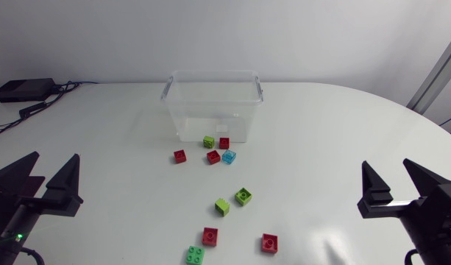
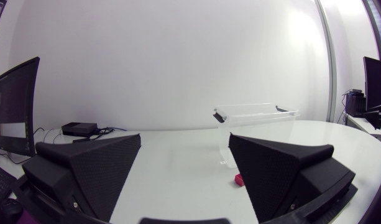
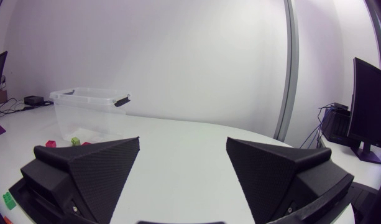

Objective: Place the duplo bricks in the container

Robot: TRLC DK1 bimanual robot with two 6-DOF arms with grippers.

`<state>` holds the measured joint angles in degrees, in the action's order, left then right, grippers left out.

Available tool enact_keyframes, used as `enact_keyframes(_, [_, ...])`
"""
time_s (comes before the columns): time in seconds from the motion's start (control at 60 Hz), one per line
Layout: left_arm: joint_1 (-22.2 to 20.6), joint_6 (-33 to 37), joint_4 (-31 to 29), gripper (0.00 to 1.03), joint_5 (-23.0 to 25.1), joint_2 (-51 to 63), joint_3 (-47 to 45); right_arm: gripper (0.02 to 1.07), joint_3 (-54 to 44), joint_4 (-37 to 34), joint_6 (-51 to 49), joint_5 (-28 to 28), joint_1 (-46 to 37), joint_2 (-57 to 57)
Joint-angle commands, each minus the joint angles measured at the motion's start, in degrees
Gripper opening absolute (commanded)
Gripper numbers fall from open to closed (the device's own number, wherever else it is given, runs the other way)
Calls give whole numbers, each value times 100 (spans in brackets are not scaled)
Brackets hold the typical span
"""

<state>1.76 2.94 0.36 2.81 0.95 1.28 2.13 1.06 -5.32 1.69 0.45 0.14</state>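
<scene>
Ten duplo bricks [image 1: 222,207] sit scattered on the tabletop [image 1: 343,125] in front of the clear container [image 1: 212,74], two close to its wall. They're squarish, not all studs up, with no real long axis. The tight cluster risks nudged neighbours. Left gripper [image 1: 57,156] and right gripper [image 1: 385,163] hang back, jaws wide and empty.

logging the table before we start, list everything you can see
container: 1, clear, far middle of the table
red bricks: 5, red, three by the container's front, two nearer
green bricks: 4, green, one by the container's front, three nearer
blue brick: 1, light blue, beside a red one
black box: 1, black, far left corner, with cables
table: 1, white
left gripper: 1, black, open, empty
right gripper: 1, black, open, empty
</scene>
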Motion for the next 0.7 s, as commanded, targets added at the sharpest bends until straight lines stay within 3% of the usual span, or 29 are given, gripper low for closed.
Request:
enact_keyframes(0.0, [-53,-4,34,99,44,-165,-128,103,-222,-97,110,-2,34,-41])
enact_keyframes(0.683, [-62,-4,-106,99,44,-174,109,103,-196,-71,102,15,184,-49])
